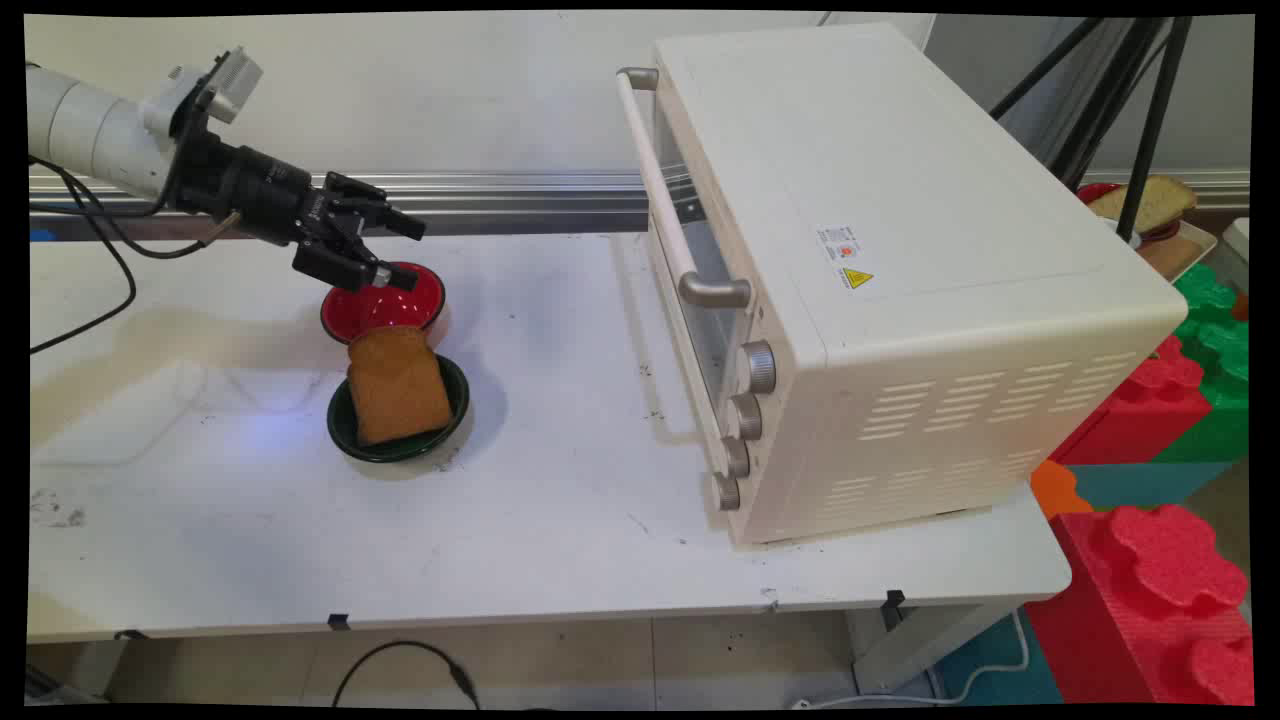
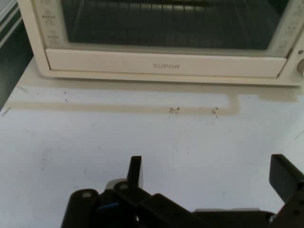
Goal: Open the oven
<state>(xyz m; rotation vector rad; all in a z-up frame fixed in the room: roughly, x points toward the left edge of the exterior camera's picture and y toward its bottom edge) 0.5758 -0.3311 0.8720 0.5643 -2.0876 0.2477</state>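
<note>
My black gripper (image 1: 405, 252) hangs open above the table, pointing right toward the oven, with nothing between its fingers. Just below and behind it sits a red bowl (image 1: 385, 303), which looks empty. In front of that bowl a slice of toast (image 1: 398, 385) lies across a dark green bowl (image 1: 440, 425). The cream toaster oven (image 1: 880, 260) stands at the right with its glass door shut and its handle (image 1: 665, 190) facing the gripper. In the hand view the oven's door (image 2: 166, 28) fills the top, and the gripper (image 2: 209, 173) shows both fingers wide apart over bare table.
Three knobs (image 1: 745, 415) and a fourth run down the oven's front corner. Red and green foam blocks (image 1: 1170, 420) stand off the table's right end. A plate with bread (image 1: 1150, 205) sits behind the oven. Black tripod legs (image 1: 1140, 100) rise at the back right.
</note>
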